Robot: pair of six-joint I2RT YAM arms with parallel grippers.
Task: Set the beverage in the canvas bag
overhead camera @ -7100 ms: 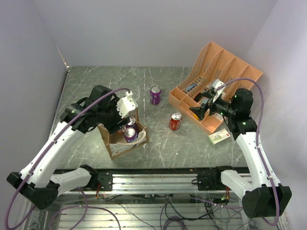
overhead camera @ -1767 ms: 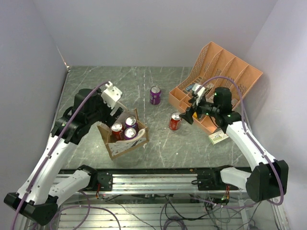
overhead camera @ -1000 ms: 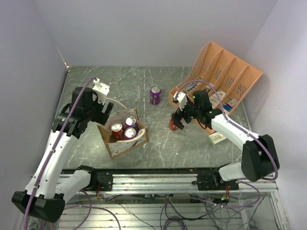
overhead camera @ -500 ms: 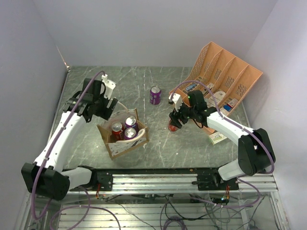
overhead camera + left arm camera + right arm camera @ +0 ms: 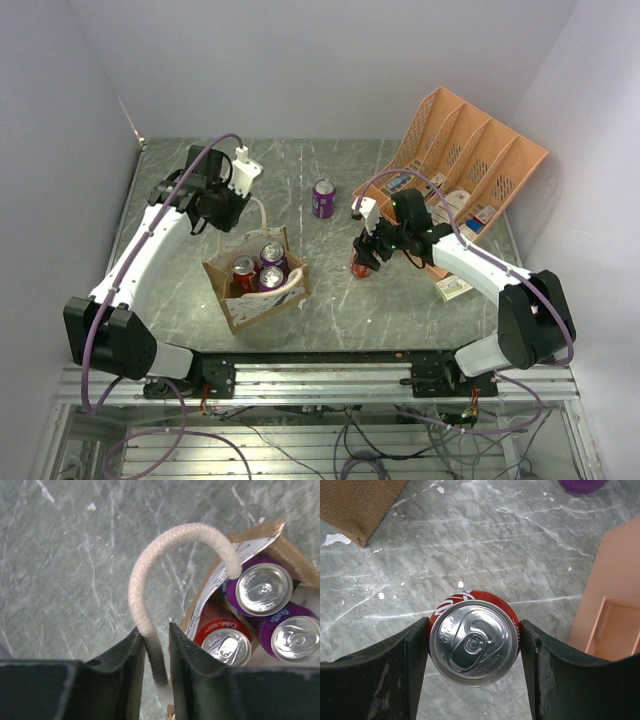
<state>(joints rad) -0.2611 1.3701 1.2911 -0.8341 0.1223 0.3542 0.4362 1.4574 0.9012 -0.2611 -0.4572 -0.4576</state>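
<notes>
The canvas bag [image 5: 252, 305] stands left of centre with a red can [image 5: 243, 268] and two purple cans [image 5: 270, 252] inside. It also shows in the left wrist view [image 5: 272, 530]. My left gripper [image 5: 240, 210] [image 5: 156, 630] is behind the bag, jaws closed narrowly about its cream rope handle [image 5: 145, 575], which lies against the left finger. A red can [image 5: 474, 642] stands on the table right of the bag, mostly hidden in the top view [image 5: 358, 268]. My right gripper [image 5: 364, 255] [image 5: 474, 647] has a finger against each side of it.
A loose purple can [image 5: 323, 197] stands behind the red one. The orange file organizer [image 5: 460, 150] lies at the back right, close beside my right gripper [image 5: 615, 580]. A small packet [image 5: 455, 287] lies near the right arm. A bag corner [image 5: 360, 505] shows in the right wrist view.
My left gripper left the bag, swung behind it and closed round the rope handle. My right gripper came from the organizer to the red can and has just closed on it.
</notes>
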